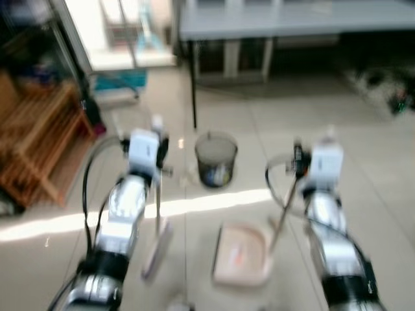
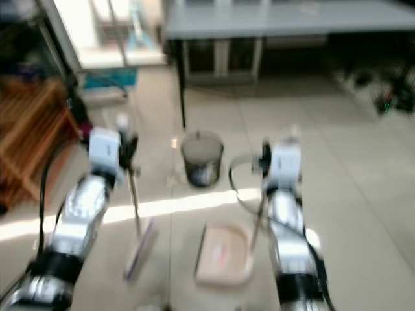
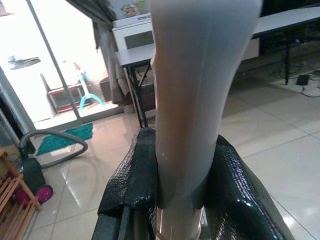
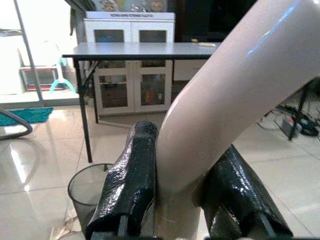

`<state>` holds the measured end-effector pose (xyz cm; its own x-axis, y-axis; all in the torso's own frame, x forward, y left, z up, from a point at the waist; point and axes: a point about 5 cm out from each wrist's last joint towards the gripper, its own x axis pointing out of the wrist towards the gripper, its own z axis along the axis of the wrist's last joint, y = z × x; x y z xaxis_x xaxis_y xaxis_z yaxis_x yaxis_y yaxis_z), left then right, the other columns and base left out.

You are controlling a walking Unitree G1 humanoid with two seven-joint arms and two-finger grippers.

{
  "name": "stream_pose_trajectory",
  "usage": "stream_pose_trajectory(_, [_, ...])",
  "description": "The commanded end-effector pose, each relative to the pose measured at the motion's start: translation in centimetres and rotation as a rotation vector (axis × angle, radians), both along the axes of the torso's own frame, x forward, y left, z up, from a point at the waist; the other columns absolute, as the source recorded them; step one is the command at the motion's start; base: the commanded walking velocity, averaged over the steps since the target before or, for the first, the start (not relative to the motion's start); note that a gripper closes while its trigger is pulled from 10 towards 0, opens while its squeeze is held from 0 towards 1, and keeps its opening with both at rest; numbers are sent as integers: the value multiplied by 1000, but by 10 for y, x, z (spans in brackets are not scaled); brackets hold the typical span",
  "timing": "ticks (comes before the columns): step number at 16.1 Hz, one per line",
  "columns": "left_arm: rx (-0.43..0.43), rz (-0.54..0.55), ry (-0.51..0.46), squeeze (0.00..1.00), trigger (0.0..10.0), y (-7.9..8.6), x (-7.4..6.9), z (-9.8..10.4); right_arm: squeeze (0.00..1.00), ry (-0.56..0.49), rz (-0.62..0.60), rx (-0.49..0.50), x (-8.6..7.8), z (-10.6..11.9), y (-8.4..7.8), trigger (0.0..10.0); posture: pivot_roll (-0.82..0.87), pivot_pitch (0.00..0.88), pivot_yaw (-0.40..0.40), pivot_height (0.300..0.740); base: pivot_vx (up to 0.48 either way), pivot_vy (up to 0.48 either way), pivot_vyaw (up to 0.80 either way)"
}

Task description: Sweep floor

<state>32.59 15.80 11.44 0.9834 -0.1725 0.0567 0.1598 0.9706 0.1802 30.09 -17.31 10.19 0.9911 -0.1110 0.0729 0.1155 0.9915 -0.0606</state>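
Broom (image 1: 157, 241) in left gripper (image 3: 180, 200), fingers pinching handle; head on floor at 9 o'clock of dustpan (image 1: 241, 254). Right gripper (image 4: 182, 200) clamps dustpan handle. Bin (image 1: 216, 159) at 12 o'clock of pan. Advice: keep pan lip flat on tile, draw broom in short strokes toward 3 o'clock, steady body, since head views blur.

You are facing a glossy pale tiled floor (image 1: 363, 162) with a bright strip of sunlight (image 1: 194, 204) lying across it. Ahead stands a grey table (image 1: 292, 19) on thin black legs, with a white cabinet (image 4: 132, 60) behind it, and a bright glass door (image 3: 45, 65) opens on your left. A wooden rack (image 1: 39, 142) sits at the left, and a teal mat (image 3: 62, 137) lies by the door.
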Motion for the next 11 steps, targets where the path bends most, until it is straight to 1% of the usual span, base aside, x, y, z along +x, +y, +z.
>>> stream_pose_trajectory(1, [-2, -22, -51, 0, 10000, -4, 3, 12, 0, -59, -12, -16, 5, 19, -4, 10000, -12, 20, 84, 740, 326, 0, 0])
stream_pose_trajectory(3, [1, -21, -52, 0, 10000, -3, 4, 13, 0, -58, -10, -15, 6, 22, -4, 10000, -8, 22, 81, 740, 336, 0, 0])
stream_pose_trajectory(5, [3, -13, -58, 0, 10000, 0, 6, 16, 0, -65, -9, -6, 11, 26, -4, 10000, 2, 20, 75, 740, 332, 0, 0])
stream_pose_trajectory(9, [5, -4, -58, 0, 10000, 4, 6, 16, 0, -58, -6, -15, 14, 27, -5, 10000, 8, 17, 72, 740, 336, 0, 0])
stream_pose_trajectory(11, [6, 7, -60, 0, 10000, 5, 6, 16, 0, -64, 15, -24, 15, 29, -4, 10000, 11, 16, 68, 740, 337, 0, 0])
